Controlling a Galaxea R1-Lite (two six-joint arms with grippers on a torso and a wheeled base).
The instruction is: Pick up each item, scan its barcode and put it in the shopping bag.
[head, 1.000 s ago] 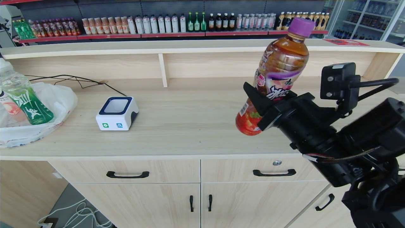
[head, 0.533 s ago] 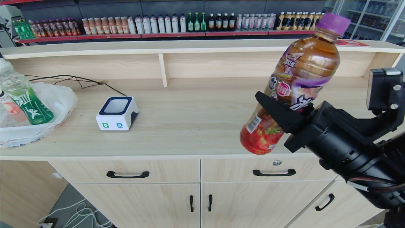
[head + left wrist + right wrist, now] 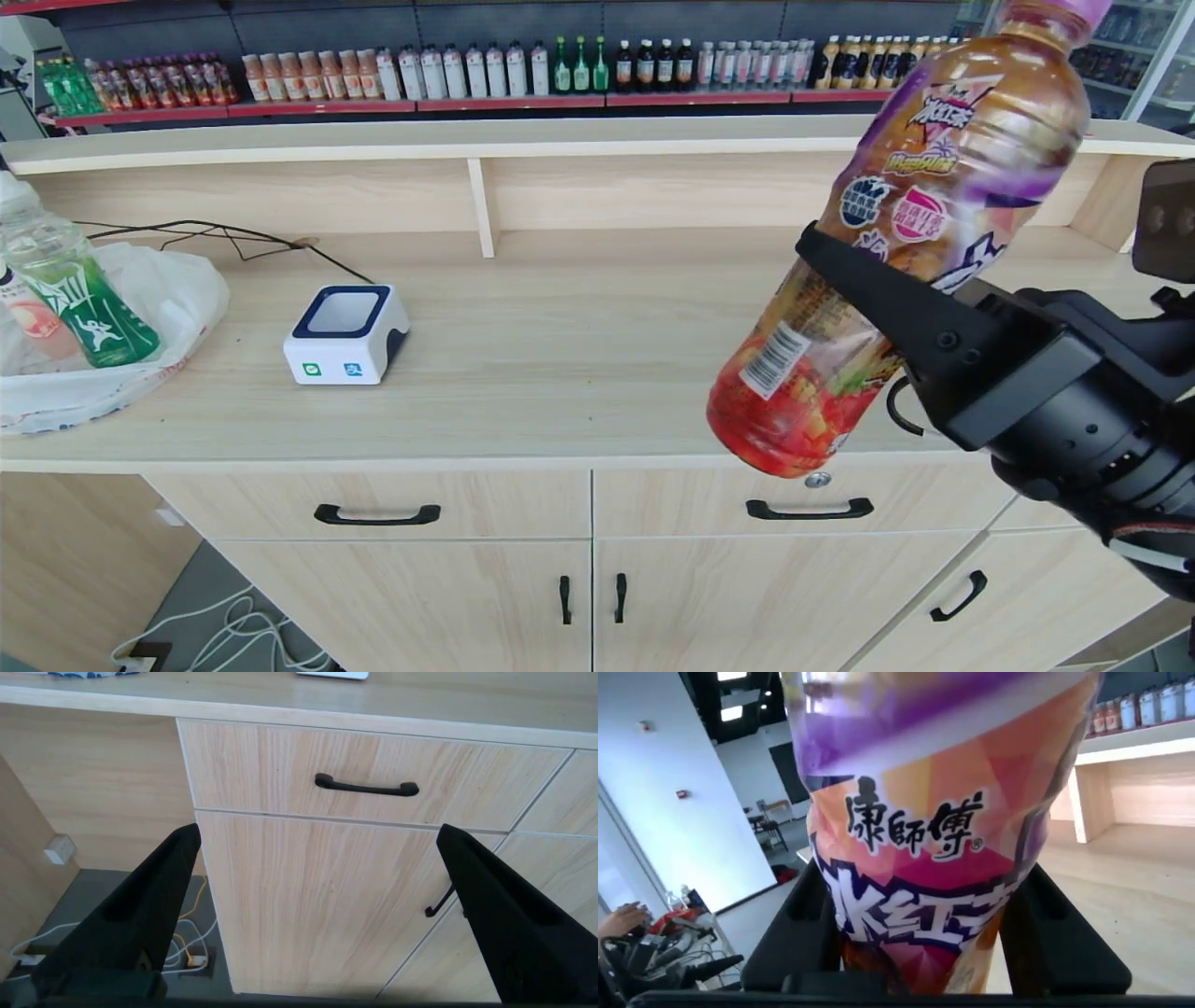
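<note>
Wood counter [image 3: 560, 373] in a shop, drinks shelf [image 3: 523, 70] behind
Raised ledge [image 3: 373, 140] along the back, upright divider [image 3: 481, 205] under it; red mat [image 3: 1022, 124] on the ledge at far right. Black cable [image 3: 215, 233] lies on the counter near the back wall. Two drawers below: left handle [image 3: 376, 514], right handle [image 3: 808, 509], round lock [image 3: 818, 480] just above the right one. Doors under them, door handles [image 3: 565, 599] upright, side by side. White cables [image 3: 233, 635] on the floor at left

Bottle [image 3: 934, 177] label: barcode [image 3: 773, 359], bold characters. Scanner [image 3: 345, 333] front: two icons [image 3: 311, 370].
</note>
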